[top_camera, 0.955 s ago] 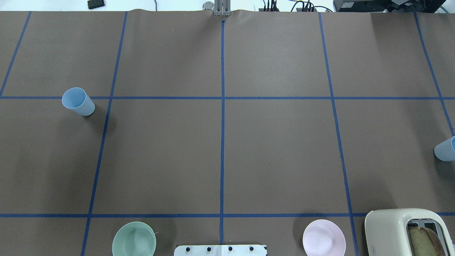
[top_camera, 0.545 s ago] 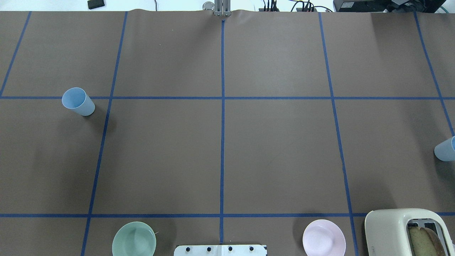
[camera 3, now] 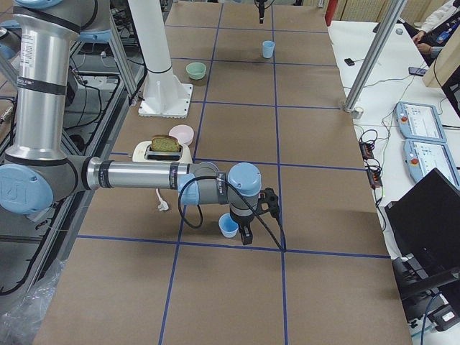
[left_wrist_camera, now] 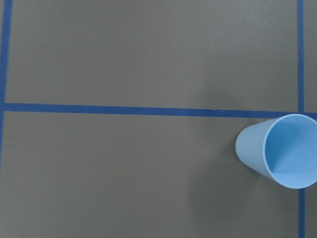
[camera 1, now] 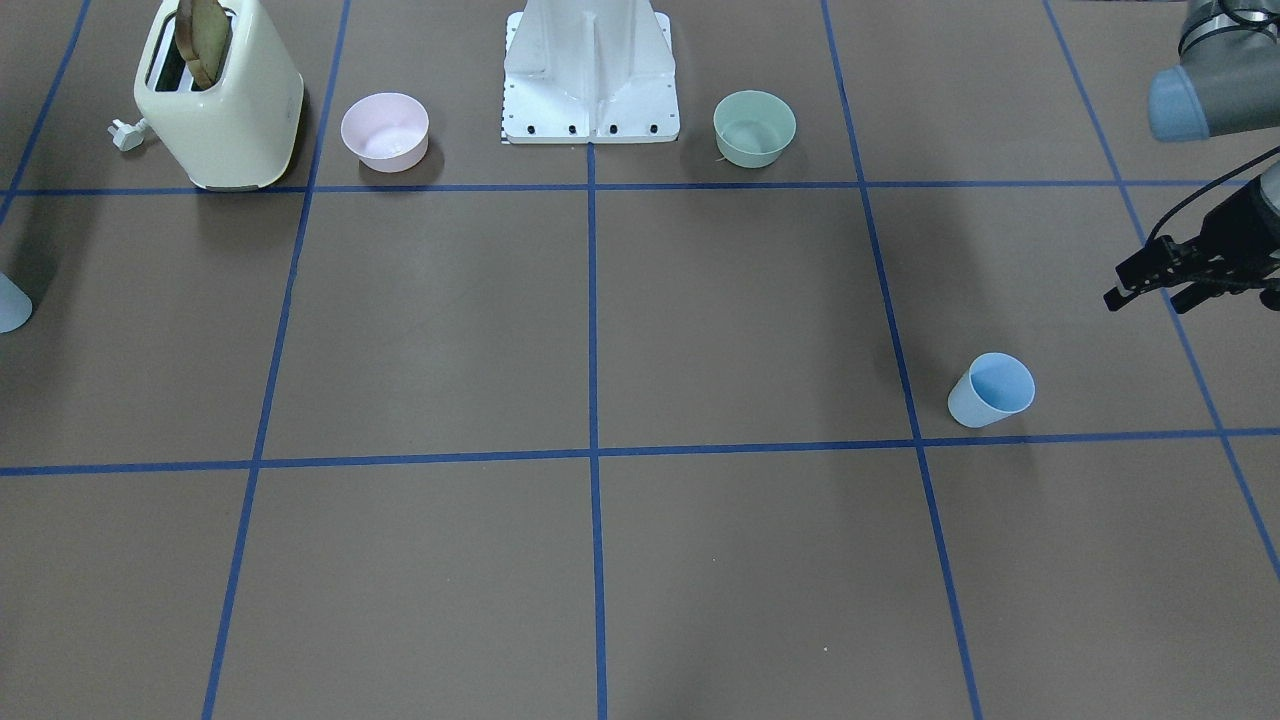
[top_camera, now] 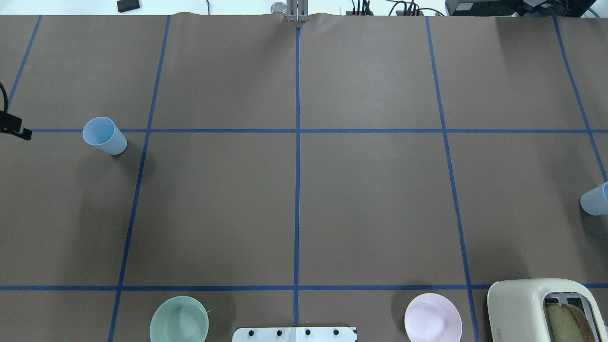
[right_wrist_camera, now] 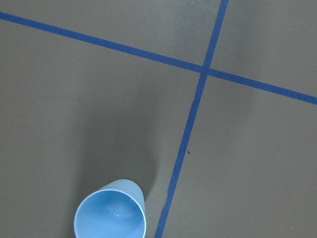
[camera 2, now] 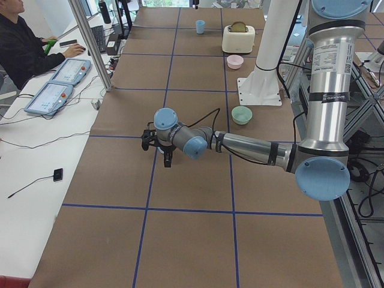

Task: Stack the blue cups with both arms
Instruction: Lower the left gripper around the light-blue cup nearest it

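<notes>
As the task stands: barely begun. The two blue cups stand well apart at opposite ends of the table, neither is lifted and nothing is nested.
Left to do: by my judgement, both grasps, bringing the cups together, and sliding one into the other.
Left cup (top_camera: 104, 136): upright with its mouth up, on the robot's left side, touching a line of blue tape (top_camera: 297, 190).
Right cup (top_camera: 596, 199): upright at the far right end of the table, cut off by the overhead view's edge.
Left gripper (camera 1: 1145, 298): hovers near the left cup without touching it. Its fingers look parted and hold nothing.
Right gripper (camera 3: 259, 215): hangs above the right cup, its fingers open and holding nothing.
Cup material: smooth pale-blue plastic, thin-walled, tapered and handleless. It looks light and easy to tip.
Table (top_camera: 370, 199): a matte brown cover marked into a grid with blue tape.
Other things: a round green bowl (top_camera: 179, 320), a round pink bowl (top_camera: 432, 318), and a glossy cream toaster (top_camera: 541, 308) holding a slice of bread.
</notes>
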Action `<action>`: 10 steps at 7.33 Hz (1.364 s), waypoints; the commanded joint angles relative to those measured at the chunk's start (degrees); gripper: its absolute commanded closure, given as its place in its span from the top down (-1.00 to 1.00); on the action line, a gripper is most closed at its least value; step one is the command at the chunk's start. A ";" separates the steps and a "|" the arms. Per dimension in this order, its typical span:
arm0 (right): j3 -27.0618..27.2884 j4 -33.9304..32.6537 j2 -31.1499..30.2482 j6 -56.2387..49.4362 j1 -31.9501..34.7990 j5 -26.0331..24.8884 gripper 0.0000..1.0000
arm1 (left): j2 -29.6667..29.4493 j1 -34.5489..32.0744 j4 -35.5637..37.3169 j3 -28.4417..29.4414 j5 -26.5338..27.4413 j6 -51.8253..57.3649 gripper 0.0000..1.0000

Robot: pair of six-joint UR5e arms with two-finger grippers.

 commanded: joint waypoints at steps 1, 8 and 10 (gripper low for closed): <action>-2.03 4.47 -0.43 1.14 -2.54 -0.35 0.83 | -4.46 4.22 1.93 0.42 2.84 -4.83 0.98; -6.35 13.90 -0.87 4.58 -7.74 -0.96 0.84 | -9.13 9.78 5.90 2.44 6.46 -5.55 0.84; -6.35 13.90 -0.87 4.66 -7.83 -0.96 0.84 | -9.14 9.78 5.55 3.41 6.19 -4.85 0.63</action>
